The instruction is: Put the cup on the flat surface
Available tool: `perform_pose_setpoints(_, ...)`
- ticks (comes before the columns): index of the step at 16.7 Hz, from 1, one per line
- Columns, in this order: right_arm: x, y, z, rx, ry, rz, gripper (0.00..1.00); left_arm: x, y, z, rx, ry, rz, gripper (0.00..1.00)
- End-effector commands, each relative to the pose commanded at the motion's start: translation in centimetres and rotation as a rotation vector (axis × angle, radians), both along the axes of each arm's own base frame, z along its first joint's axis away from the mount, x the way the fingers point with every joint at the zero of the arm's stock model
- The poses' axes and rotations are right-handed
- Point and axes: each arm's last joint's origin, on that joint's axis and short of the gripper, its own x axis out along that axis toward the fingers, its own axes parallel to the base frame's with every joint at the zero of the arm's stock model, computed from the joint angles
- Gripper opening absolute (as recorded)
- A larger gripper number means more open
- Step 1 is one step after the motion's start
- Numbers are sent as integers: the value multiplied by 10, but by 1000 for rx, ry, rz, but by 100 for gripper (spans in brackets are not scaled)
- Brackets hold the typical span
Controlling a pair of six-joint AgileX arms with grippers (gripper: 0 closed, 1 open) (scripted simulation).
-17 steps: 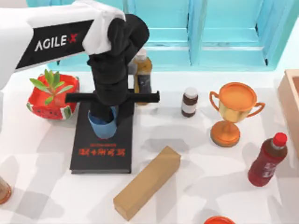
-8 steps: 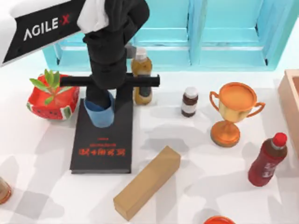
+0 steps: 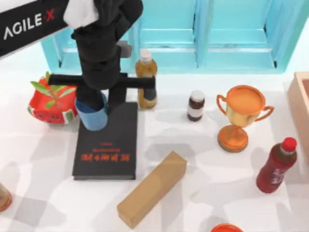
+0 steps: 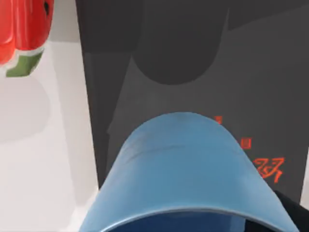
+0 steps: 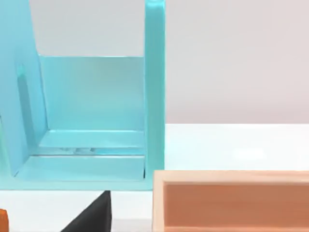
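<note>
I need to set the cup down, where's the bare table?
The left tool holds the cup over the book's far-left corner. Bare table lies left of the book, nearer than the planter. The far row around the bottle is crowded.

left arm: reaching in from upper left | left gripper (image 3: 92,108): pointing down, clamped

Left pincer (image 3: 91,104) with the cup (image 3: 91,115) has shifted toward the frame's upper left, from over the book (image 3: 107,145) to its upper-left corner.
</note>
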Motion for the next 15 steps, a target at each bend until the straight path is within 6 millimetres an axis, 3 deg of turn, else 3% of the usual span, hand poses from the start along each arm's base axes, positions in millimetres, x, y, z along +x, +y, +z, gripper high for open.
perform_pose_setpoints(6,0,0,0,0,0,0,100,-18,95,9,58,111,5,0)
perform_pose_setpoints(9,0,0,0,0,0,0,100,-23,135,16,34,69,23,0)
perform_pose_setpoints(11,0,0,0,0,0,0,100,-24,149,24,15,7,30,0)
perform_pose_setpoints(15,0,0,0,0,0,0,100,-24,152,27,10,-11,30,0)
